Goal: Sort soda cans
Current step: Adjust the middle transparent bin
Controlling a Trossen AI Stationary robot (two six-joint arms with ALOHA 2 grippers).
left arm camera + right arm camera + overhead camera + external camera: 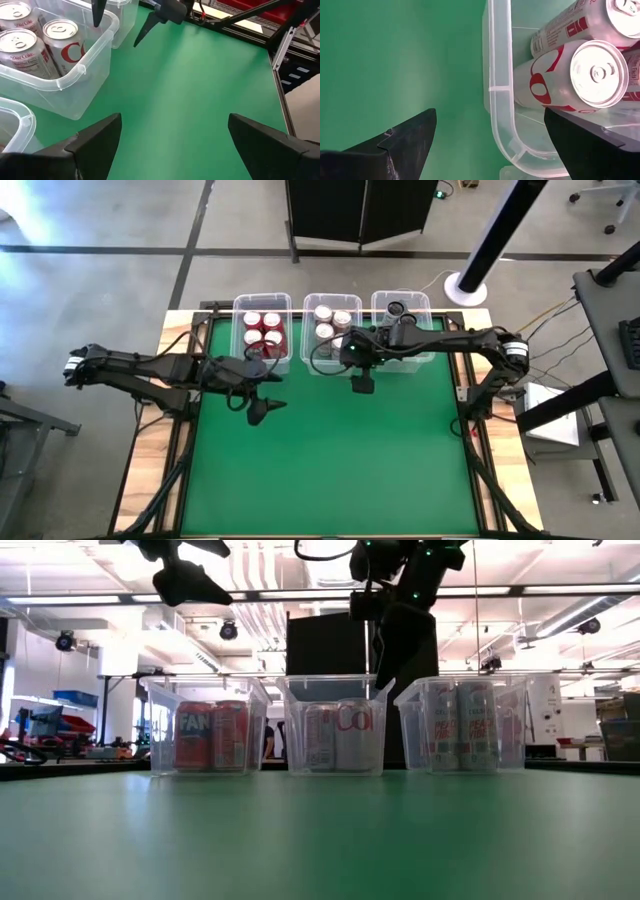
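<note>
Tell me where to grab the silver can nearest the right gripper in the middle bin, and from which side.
Probably from straight above, fingers closing across the upper sidewall just under the rim. The silver can stands upright in the middle bin, packed against other cans, with the bin wall around it, so only its top is free. The right gripper, open, is beside that bin's front wall.

One camera hangs overhead, looking straight down on the whole counter (330,450). Another sits at counter height, facing level across toward the bins (335,725) along the far edge. Each wrist camera peers closely past its own jaws; both catch the middle bin (75,75), which the overhead view shares.
</note>
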